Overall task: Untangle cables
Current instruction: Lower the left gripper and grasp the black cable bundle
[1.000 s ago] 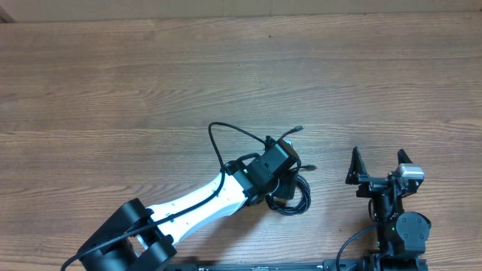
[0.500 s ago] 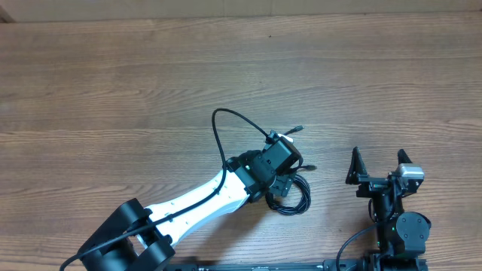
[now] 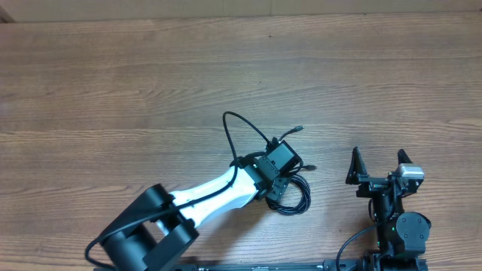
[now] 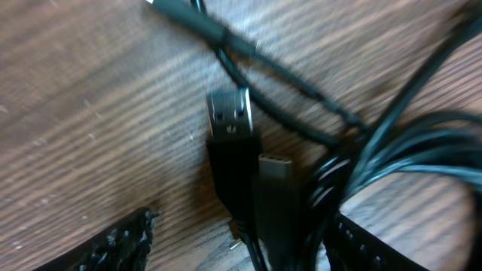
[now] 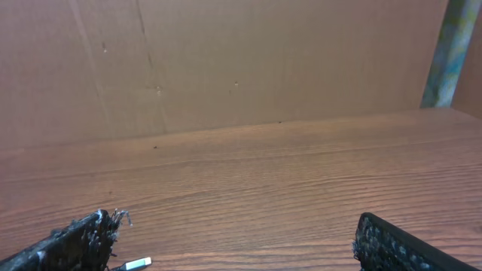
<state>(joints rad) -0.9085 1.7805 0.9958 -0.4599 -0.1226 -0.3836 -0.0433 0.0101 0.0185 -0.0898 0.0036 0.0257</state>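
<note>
Right of the left gripper [image 3: 282, 184], the right gripper [image 3: 378, 155] stands wide open and empty. The left gripper's fingers [image 4: 124, 245] are spread, clamping nothing. The cables [image 3: 303, 203] lie tangled directly beneath it, with two plugs [image 4: 230, 124] between its fingers.

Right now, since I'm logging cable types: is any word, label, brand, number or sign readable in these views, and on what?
None can be read in any view.
Any marking on the USB plug among the cables, seen from the left wrist, is too blurred to read.
The wooden table bears no print.
</note>
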